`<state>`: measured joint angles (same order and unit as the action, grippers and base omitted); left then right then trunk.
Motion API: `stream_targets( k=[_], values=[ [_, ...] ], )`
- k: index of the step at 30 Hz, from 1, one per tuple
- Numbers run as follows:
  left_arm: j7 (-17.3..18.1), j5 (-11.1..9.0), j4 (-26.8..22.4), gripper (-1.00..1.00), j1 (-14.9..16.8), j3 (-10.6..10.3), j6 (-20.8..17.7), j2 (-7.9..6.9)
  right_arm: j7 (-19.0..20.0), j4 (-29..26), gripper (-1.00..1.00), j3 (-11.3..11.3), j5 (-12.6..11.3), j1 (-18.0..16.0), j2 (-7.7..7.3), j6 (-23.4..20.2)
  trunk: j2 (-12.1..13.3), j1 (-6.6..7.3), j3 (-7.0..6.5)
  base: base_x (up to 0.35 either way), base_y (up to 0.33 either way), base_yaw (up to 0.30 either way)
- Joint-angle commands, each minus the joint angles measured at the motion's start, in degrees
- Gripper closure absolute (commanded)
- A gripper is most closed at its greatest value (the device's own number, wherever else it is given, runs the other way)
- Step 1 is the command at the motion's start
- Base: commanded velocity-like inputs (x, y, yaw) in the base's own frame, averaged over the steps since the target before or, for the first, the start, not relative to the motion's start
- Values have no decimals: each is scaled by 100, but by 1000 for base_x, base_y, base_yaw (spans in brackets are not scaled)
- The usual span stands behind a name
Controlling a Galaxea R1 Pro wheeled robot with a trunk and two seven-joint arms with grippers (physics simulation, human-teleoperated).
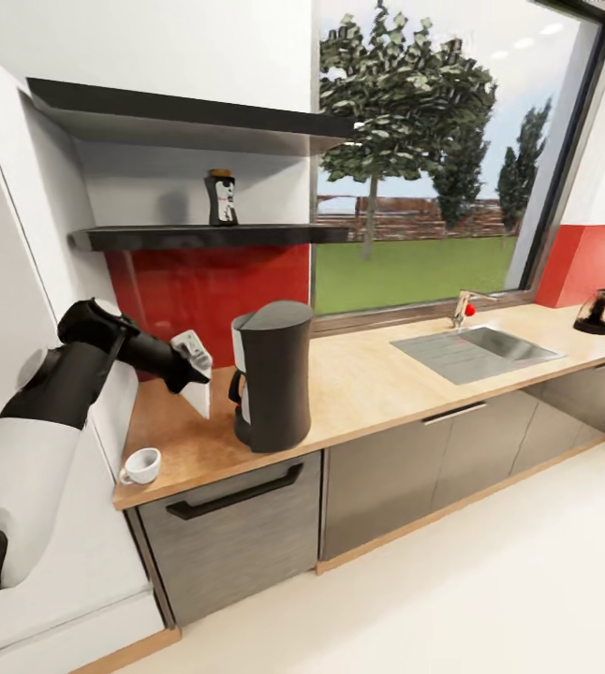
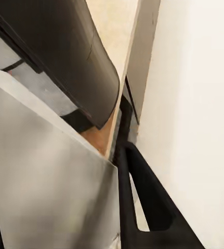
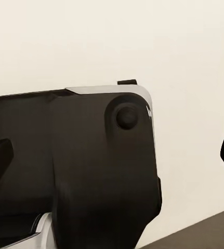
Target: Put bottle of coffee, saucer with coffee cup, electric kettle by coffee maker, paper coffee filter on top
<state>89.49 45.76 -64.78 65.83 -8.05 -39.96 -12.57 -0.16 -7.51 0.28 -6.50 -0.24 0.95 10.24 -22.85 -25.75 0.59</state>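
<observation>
Now my left gripper [image 1: 193, 363] is clamped on the white paper filter [image 1: 197, 388], held just left of the coffee maker [image 1: 272, 374] above the countertop [image 1: 368, 384]. My right gripper is open.

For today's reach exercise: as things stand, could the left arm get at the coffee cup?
Probably yes: the coffee cup stands alone at the countertop corner below the left pincer, but that pincer holds something white.
</observation>
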Motion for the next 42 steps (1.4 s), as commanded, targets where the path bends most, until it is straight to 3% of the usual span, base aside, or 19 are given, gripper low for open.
stream_targets(
  k=[1,3,5,7,9,16,23,42],
  values=[
    [51,456,-13,100,102,-5,-35,-8,-2,4,-100,7,-53,-2,1,25,-7,-3,7,0,0,-47],
    [51,1135,-43,100,293,1,-7,-11,-2,1,-100,7,-53,-2,1,28,-7,-3,7,0,0,-25],
    [51,1585,-103,100,439,0,7,-9,-2,-3,-100,7,-48,-2,1,35,-7,-3,7,0,0,-10],
    [51,1873,-199,100,532,-6,38,-9,-4,-4,-100,7,-49,-2,-6,37,-7,-3,7,0,0,-4],
    [51,1973,-299,100,561,-10,106,-8,-4,-9,-100,7,-46,-2,-7,38,-7,-3,7,0,0,-1],
    [51,2041,-507,100,574,2,243,-24,-7,-76,-100,15,-44,-2,-9,39,-7,-3,7,0,0,0],
    [51,2042,-1042,100,585,22,251,-12,-10,-77,-100,15,-44,-2,-16,37,-7,-3,7,13,0,0],
    [51,2014,-1098,100,540,32,234,11,-9,-67,-100,15,-44,-2,-16,30,-7,-3,-1,241,0,-42]
  ],
)
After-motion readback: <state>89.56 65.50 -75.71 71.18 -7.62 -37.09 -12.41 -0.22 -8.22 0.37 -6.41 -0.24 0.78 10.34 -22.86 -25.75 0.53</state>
